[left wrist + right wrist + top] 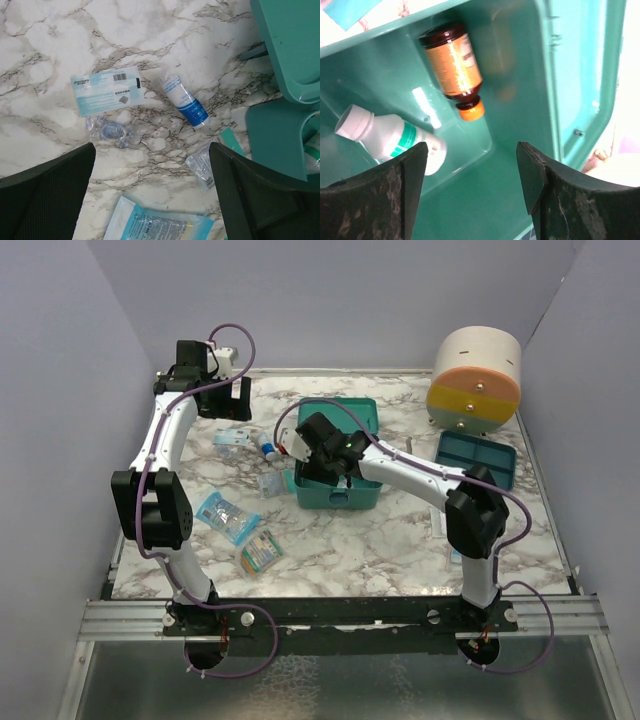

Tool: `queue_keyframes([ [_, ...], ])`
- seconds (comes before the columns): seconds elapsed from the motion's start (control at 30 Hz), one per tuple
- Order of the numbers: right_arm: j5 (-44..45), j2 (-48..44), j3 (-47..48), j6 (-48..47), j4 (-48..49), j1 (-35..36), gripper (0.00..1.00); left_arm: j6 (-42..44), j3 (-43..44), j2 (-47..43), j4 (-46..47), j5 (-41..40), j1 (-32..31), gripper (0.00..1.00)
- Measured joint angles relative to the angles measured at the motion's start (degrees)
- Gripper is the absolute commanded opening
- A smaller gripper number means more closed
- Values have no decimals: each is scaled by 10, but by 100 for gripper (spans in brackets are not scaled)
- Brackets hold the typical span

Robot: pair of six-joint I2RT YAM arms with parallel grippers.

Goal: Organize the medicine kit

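Teal stiff plastic, likely light, slick: grip medicine kit point(340, 497) by rim. Right claw point(471, 147), left claw point(152, 147) agape, empty.

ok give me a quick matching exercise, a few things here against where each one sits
Things:
1 brown bottle
2 blue-labelled bottle
3 round drawer unit

Places:
a far right corner of the table
b inside the medicine kit
c on bare marble, left of the kit

Pairs: 1-b, 2-c, 3-a
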Motion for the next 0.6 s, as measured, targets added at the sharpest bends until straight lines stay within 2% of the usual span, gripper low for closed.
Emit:
queue_keyframes([
  [0.13,17,-41,17,30,9,0,95,-9,0,1,0,19,0,99],
  [0.2,33,-62,38,45,22,-1,100,-20,0,3,0,27,0,99],
  [0.33,80,-100,99,64,66,-5,100,-49,-7,15,3,35,-7,99],
  [0.5,135,-124,169,79,105,-15,100,-103,-30,36,3,34,-25,93],
  [0.6,161,-138,179,92,115,-21,100,-142,-42,56,3,33,-37,90],
])
